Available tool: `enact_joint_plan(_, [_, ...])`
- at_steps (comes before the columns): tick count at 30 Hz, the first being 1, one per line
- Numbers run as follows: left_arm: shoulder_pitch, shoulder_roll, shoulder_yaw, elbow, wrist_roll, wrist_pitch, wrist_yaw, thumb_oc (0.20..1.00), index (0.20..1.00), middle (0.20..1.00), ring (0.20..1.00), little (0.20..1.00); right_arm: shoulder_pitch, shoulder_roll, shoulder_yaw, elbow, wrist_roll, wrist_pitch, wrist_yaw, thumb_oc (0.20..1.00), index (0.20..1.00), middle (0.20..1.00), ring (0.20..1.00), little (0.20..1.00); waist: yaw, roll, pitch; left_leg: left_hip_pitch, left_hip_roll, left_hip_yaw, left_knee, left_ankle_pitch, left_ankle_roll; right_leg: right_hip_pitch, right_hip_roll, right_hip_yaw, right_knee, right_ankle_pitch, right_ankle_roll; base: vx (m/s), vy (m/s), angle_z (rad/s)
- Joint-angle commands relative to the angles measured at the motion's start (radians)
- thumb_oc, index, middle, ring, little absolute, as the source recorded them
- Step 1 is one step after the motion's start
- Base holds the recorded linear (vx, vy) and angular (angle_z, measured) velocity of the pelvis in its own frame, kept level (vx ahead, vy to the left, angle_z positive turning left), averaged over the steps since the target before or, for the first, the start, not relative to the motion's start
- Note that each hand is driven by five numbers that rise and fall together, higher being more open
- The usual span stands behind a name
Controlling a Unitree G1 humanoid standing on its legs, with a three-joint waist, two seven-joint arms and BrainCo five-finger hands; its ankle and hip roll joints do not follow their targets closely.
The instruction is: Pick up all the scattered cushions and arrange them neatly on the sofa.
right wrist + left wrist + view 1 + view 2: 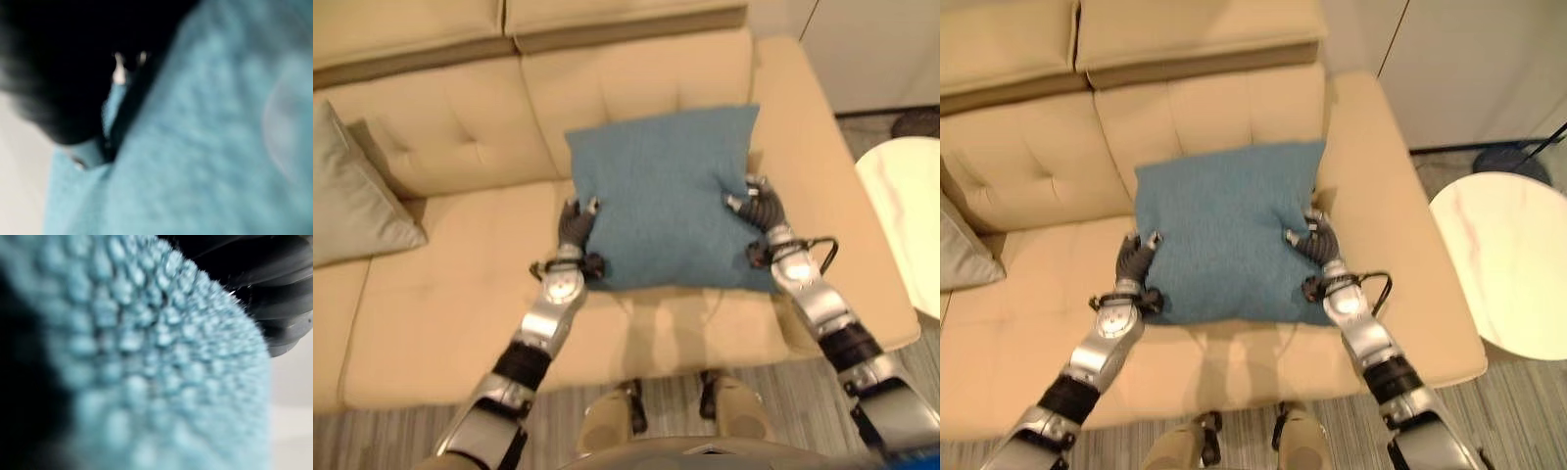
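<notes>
We see the blue cushion [661, 196] held up by both hands in front of the beige sofa's backrest, toward the sofa's right end. The left hand [576, 223] clamps its left edge, thumb over the front face, and the right hand [760, 207] pinches the right edge the same way. A grey cushion [352, 196] leans at far left. A round white table [1508, 264] stands right of the sofa.

Soft, even, warm light; wrist views blur badly against the blue cushion [661, 201], perhaps too close.
</notes>
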Motion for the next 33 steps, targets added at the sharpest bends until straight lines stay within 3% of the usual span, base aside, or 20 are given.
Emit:
enact_joint_plan(1, [-0.267,0.019,-0.061,-0.071,0.111,-0.175,0.026,0.2,0.2,0.2,0.2,0.2,-0.247,0.091,0.092,-0.079,-0.06,-0.124,-0.03,0.2,0.2,0.2,0.2,0.2,0.021,-0.066,-0.022,-0.041,-0.022,-0.01,0.088,-0.062,-0.049,-0.055,-0.033,0.031,0.093,-0.039,0.073,0.0,-0.053,-0.07])
enact_joint_plan(5, [-0.448,0.069,-0.077,-0.049,0.2,-0.183,0.113,0.2,0.2,0.2,0.2,0.2,-0.441,0.07,0.11,-0.046,-0.122,-0.133,-0.095,0.2,0.2,0.2,0.2,0.2,0.026,-0.052,-0.031,-0.092,-0.016,-0.019,0.08,-0.046,-0.056,-0.122,-0.031,0.033,0.102,-0.035,0.075,0.01,-0.035,0.01])
enact_joint_plan(13, [-0.66,0.069,-0.117,0.031,0.301,-0.164,0.208,0.2,0.2,0.2,0.2,0.2,-0.662,0.067,0.128,0.056,-0.217,-0.128,-0.196,0.2,0.2,0.2,0.2,0.2,0.033,-0.035,-0.033,-0.172,-0.014,-0.047,0.073,-0.025,-0.067,-0.209,-0.031,0.025,0.126,-0.04,0.078,0.02,-0.032,0.08])
enact_joint_plan(27, [-0.891,0.003,-0.193,0.412,0.149,-0.13,0.189,0.2,0.2,0.2,0.2,0.2,-0.889,0.119,0.226,0.438,-0.122,-0.085,-0.202,0.2,0.2,0.2,0.2,0.2,0.054,-0.024,0.022,-0.345,0.007,-0.1,0.034,0.057,-0.093,-0.415,-0.024,0.009,0.169,-0.023,0.076,-0.01,-0.049,0.07])
enact_joint_plan(28, [-0.919,-0.015,-0.2,0.458,0.114,-0.13,0.18,0.2,0.2,0.2,0.2,0.2,-0.924,0.118,0.232,0.479,-0.103,-0.082,-0.198,0.2,0.2,0.2,0.2,0.2,0.062,-0.022,0.021,-0.371,0.014,-0.124,0.02,0.049,-0.104,-0.45,-0.017,0.013,0.181,-0.048,0.088,0.04,-0.064,0.05])
enact_joint_plan(33, [-0.943,-0.035,-0.2,0.501,0.069,-0.138,0.163,0.2,0.2,0.2,0.2,0.2,-0.971,0.105,0.258,0.537,-0.081,-0.069,-0.181,0.2,0.2,0.2,0.2,0.2,0.063,-0.023,0.029,-0.436,0.023,-0.138,0.017,0.065,-0.111,-0.536,-0.017,0.014,0.215,-0.05,0.09,0.02,-0.048,0.07])
